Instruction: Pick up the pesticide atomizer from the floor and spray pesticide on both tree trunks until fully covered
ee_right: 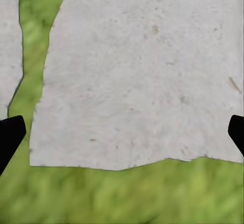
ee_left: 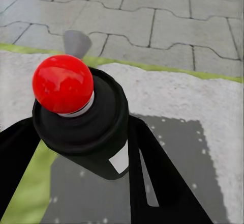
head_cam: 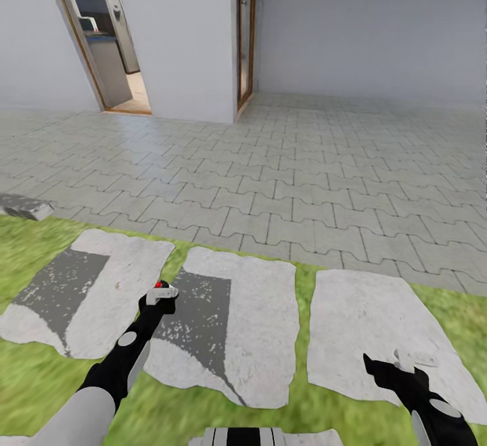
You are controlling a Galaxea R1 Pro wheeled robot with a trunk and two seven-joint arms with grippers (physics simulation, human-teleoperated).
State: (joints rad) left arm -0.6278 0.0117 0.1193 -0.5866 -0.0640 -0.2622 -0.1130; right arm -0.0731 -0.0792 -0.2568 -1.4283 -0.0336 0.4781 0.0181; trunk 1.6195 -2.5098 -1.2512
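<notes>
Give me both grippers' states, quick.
Left gripper: shut on the pesticide atomizer, red tip up.
Right gripper: open, holding nothing, over a stepping stone.

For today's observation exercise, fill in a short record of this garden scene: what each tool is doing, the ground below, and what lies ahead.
left tool: shut on the atomizer, red tip showing
right tool: open, nothing between its fingers, above a slab
ground: three pale stone slabs set in grass, the left two partly dark grey
ahead: grey paving, then a white house wall with an open doorway
trees: none to be seen
</notes>
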